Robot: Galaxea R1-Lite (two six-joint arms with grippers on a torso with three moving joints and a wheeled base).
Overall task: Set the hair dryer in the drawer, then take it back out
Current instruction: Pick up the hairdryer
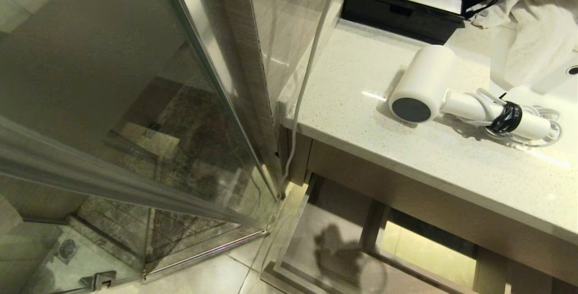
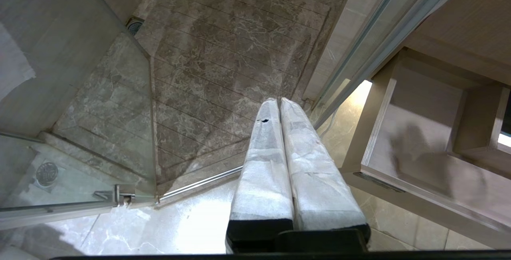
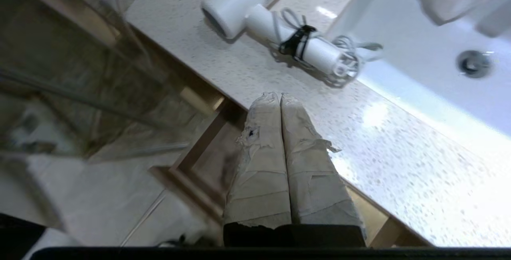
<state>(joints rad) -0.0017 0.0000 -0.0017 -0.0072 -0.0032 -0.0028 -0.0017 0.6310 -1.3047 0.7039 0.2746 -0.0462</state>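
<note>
The white hair dryer (image 1: 424, 84) lies on its side on the speckled counter (image 1: 406, 158), dark grey round end toward me, its cord bound to the handle with a black tie. Below the counter the light-wood drawer (image 1: 295, 226) stands pulled out, and nothing shows in the part I see. Neither gripper shows in the head view. My right gripper (image 3: 279, 95) is shut and empty, hovering over the counter's front edge, short of the hair dryer (image 3: 243, 2) and above the drawer (image 3: 207, 160). My left gripper (image 2: 279, 101) is shut and empty, hanging over the floor beside the drawer (image 2: 371, 132).
A glass shower enclosure (image 1: 135, 104) fills the left. A white cable (image 1: 302, 91) hangs down between it and the counter. At the counter's back stand a black box (image 1: 397, 11) and a white towel (image 1: 537, 27). The sink basin (image 3: 439, 52) lies right of the hair dryer.
</note>
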